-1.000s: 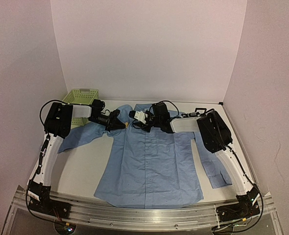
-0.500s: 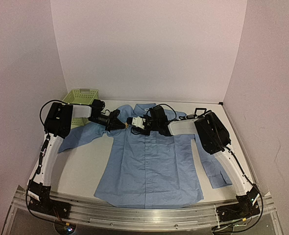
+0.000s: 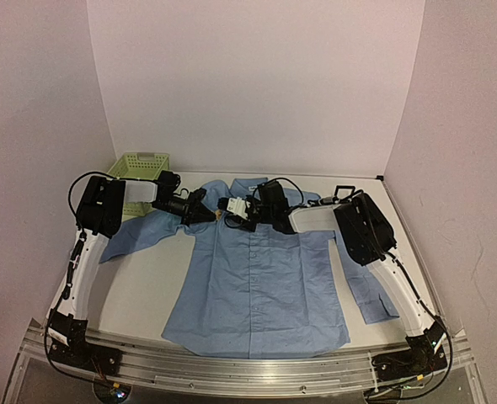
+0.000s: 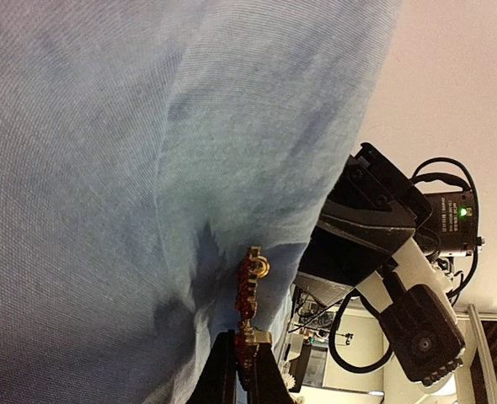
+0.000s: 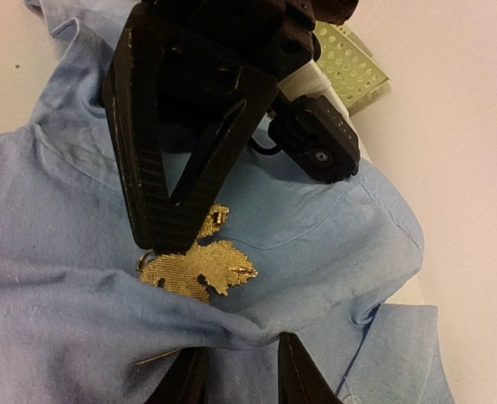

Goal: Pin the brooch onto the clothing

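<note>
The light blue shirt lies flat with its collar at the back. My left gripper is shut on the brooch, seen edge-on as red and gold and pressed against the shirt cloth. In the right wrist view the brooch's gold back sits under the left gripper's black fingers. My right gripper is closing on a raised fold of shirt just below the brooch. A thin pin pokes from the fold. In the top view both grippers meet left of the collar.
A green mesh basket stands at the back left behind the left arm. A small black-framed box sits at the back right by the right shoulder of the shirt. The sleeves spread out to both sides.
My right gripper has shifted only slightly beside the left gripper. The left gripper has stayed in place with the brooch.
</note>
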{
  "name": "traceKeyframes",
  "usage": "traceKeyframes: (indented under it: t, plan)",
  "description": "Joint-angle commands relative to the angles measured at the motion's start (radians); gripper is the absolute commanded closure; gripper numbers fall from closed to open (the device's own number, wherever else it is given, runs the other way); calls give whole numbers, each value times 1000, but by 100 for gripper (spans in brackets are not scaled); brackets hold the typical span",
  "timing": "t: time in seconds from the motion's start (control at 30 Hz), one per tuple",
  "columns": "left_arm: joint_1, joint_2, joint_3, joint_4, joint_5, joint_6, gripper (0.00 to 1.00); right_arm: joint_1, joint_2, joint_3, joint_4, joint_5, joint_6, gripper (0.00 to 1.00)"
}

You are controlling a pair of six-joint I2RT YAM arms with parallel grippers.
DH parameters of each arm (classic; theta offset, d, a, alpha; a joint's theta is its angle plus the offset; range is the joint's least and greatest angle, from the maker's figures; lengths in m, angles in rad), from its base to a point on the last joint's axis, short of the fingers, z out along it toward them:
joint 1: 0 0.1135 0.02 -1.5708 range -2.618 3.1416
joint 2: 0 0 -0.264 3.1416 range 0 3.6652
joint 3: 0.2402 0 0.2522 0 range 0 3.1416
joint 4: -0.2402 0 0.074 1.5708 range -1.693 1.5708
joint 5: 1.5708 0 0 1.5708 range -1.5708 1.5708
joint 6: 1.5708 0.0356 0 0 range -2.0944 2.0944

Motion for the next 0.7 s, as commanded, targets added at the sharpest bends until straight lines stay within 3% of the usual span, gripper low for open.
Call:
traceKeyframes:
  t: [0.0,0.67]
  plan:
    - [-15,101,-65,-125,-99,-20,100,6,24,48,70,-94,88,74]
    - [-17,107,-54,-126,-100,-19,100,5,35,70,69,-210,179,79]
